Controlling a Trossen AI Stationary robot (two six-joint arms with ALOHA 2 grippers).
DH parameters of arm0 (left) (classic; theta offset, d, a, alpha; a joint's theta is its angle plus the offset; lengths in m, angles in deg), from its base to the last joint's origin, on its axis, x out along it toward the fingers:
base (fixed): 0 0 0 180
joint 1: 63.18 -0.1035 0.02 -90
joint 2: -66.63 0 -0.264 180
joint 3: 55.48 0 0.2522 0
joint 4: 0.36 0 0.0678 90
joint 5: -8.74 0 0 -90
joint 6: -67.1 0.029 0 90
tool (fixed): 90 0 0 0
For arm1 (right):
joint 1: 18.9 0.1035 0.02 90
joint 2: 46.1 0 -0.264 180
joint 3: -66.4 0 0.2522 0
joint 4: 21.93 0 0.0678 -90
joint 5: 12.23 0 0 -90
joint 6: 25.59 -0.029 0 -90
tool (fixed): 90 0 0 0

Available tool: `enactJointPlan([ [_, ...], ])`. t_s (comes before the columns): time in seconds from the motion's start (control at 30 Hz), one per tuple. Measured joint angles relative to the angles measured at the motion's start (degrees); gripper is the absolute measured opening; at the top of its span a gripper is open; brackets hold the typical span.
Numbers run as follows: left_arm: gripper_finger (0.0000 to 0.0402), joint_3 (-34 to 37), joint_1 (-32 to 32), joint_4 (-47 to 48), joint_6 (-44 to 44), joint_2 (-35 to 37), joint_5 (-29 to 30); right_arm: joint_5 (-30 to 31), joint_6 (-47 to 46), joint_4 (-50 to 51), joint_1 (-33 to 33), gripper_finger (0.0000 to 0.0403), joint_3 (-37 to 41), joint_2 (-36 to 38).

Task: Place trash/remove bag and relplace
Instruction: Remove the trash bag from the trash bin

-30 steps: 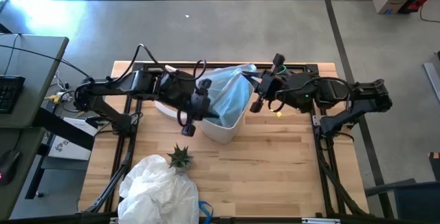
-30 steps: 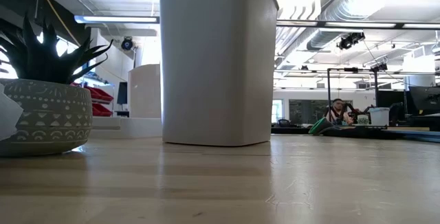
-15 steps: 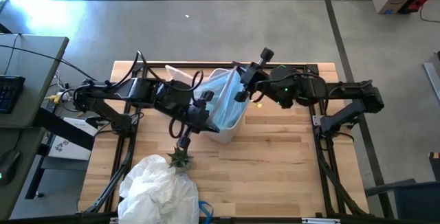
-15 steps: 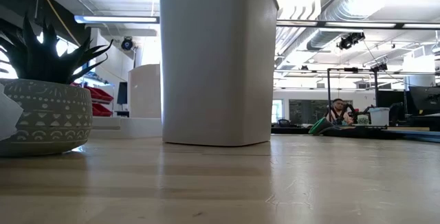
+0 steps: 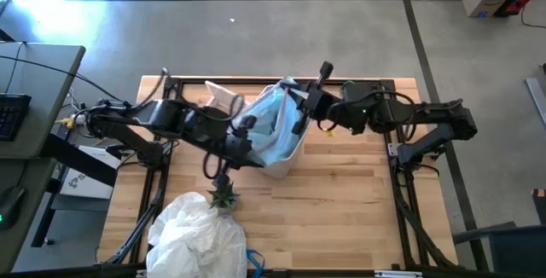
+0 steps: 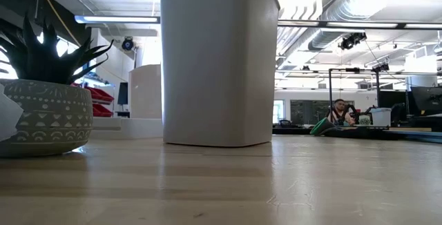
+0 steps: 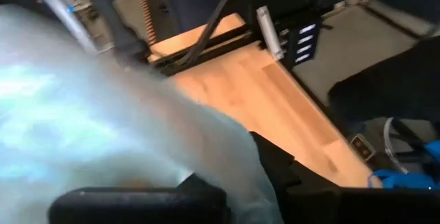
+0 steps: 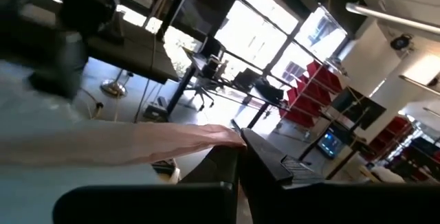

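The white bin [image 5: 281,154] stands upright on the table's far middle and stands in the middle of the low view [image 6: 217,59]. The light-blue bag [image 5: 275,120] rises out of its mouth, bunched between my two grippers. At the bag's left side is my left gripper [image 5: 247,135], shut on it; the bag [image 7: 103,114] covers about the left half of the left wrist view. My right gripper [image 5: 296,116] is shut on the bag's right side. The trash is out of view. My left gripper holds the bag's left side [image 7: 227,148], with plastic bunched over its fingers. It comes slanting down from the table's left. The plastic hides the place of contact. The bag's lower part sits inside the bin. My right gripper pinches a bunched edge of the bag [image 8: 206,138] between its two fingers, coming level from the table's right. The plastic runs from the fingers as a taut band.
A small spiky plant in a patterned pot [image 5: 223,194] [image 6: 45,114] stands near the bin's near left. A heap of white plastic [image 5: 200,235] lies at the near edge. A white flat piece [image 5: 222,99] lies behind my left arm.
My right gripper has gone toward the table's left and far edge with the bag's right side. My left gripper has swung toward the near edge. The bag, spread wide a second ago, is now gathered narrower over the bin, which has kept its place.
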State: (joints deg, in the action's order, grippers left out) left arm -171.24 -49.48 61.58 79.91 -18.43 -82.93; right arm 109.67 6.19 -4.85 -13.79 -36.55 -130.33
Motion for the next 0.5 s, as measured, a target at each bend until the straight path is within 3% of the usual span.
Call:
enactJointPlan([
  [0.13,0.0045,0.0,0.38,2.44,-1.92,3.08,4.64,0.0,0.46,2.0,2.03,0.0,0.0,0.0],
  [0.4,0.0124,-0.04,0.36,4.24,-6.71,11.24,3.72,0.5,-3.61,15.18,6.55,0.0,0.0,0.22],
  [0.5,0.0134,-0.04,0.36,5.28,-8.2,13.71,7.42,0.43,-4.87,18.78,8.78,0.0,0.0,0.22],
])
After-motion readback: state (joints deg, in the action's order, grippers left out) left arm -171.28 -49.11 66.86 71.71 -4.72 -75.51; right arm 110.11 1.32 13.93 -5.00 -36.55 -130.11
